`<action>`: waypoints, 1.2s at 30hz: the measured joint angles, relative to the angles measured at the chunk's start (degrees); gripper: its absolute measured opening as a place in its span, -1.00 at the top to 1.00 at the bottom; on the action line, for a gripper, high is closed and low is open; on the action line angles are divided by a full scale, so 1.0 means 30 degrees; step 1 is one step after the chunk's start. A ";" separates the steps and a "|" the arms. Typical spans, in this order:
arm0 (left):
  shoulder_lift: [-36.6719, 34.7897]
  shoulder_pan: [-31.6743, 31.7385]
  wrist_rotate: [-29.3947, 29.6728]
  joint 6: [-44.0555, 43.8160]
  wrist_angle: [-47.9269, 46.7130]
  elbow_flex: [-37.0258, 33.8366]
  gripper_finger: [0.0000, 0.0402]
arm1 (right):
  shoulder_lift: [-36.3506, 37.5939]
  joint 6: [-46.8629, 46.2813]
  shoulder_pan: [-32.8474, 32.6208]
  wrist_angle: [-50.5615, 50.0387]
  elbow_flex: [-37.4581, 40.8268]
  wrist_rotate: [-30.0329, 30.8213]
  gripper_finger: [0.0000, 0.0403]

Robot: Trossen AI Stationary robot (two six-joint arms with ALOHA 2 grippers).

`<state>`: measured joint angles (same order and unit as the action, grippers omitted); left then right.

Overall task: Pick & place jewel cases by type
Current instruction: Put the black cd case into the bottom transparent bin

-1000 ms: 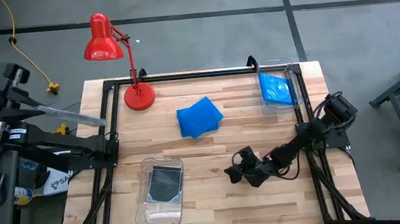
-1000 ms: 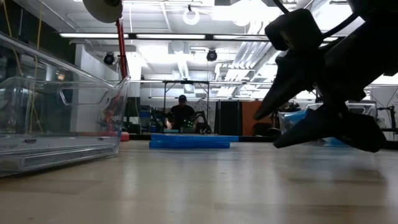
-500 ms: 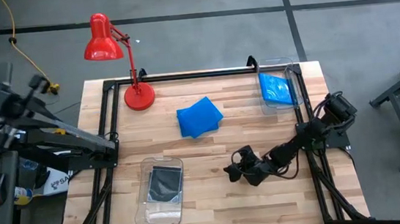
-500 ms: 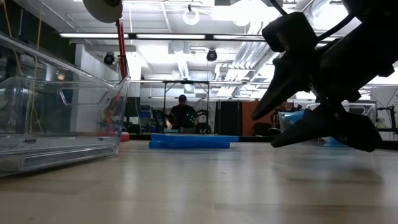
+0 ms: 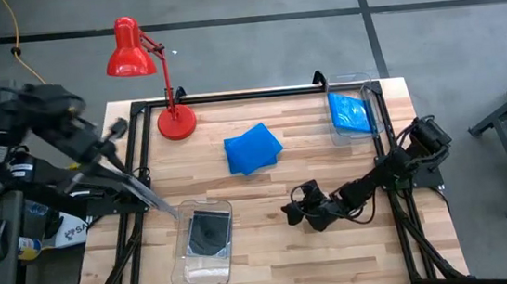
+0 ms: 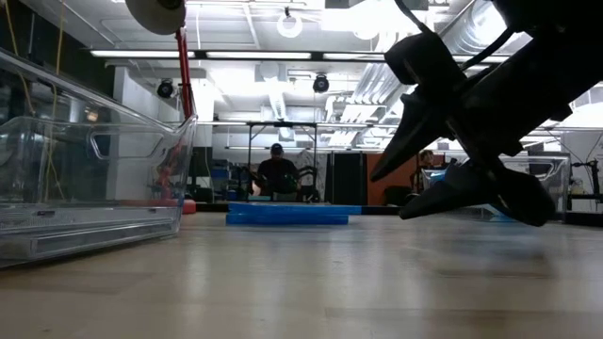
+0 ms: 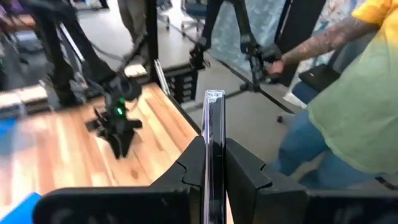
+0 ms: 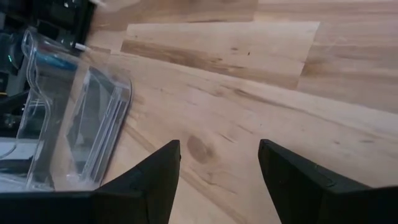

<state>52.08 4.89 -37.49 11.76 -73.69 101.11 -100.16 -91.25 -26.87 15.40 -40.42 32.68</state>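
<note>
bare tabletop (image 5: 263, 244) between the near bin (image 5: 204, 243) and the blue cases (image 5: 253, 148).

No text, label, brand, number or sign can be read in any of the views, except the letters 'SA' in the high view. A white sheet or package (image 5: 69, 231) lying on the floor just beside the table's (image 5: 273, 252) left edge carries some dark print, of which the letters 'SA' can be made out. The clear case edge in the left wrist view shows no legible marking.
</note>
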 joint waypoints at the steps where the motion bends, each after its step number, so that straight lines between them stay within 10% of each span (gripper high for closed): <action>1: -0.0135 -0.0002 -0.0157 -0.0005 0.0376 -0.0758 0.85 | 0.0000 0.0024 0.0000 -0.0021 0.0000 0.0055 -0.05; 23: -0.0833 -0.0015 -0.0357 -0.3956 1.2165 -1.7635 0.85 | 0.0007 0.0616 -0.0044 -0.0802 0.0000 -0.0479 -0.05; 36: 0.2782 -0.3274 0.0474 -0.7053 1.5025 -1.9225 0.85 | 0.0007 0.1441 -0.0058 -0.1312 0.0000 -0.0478 -0.05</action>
<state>60.43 -4.94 -36.06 -9.40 -28.62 43.44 -100.14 -86.93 -27.05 11.47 -40.42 31.24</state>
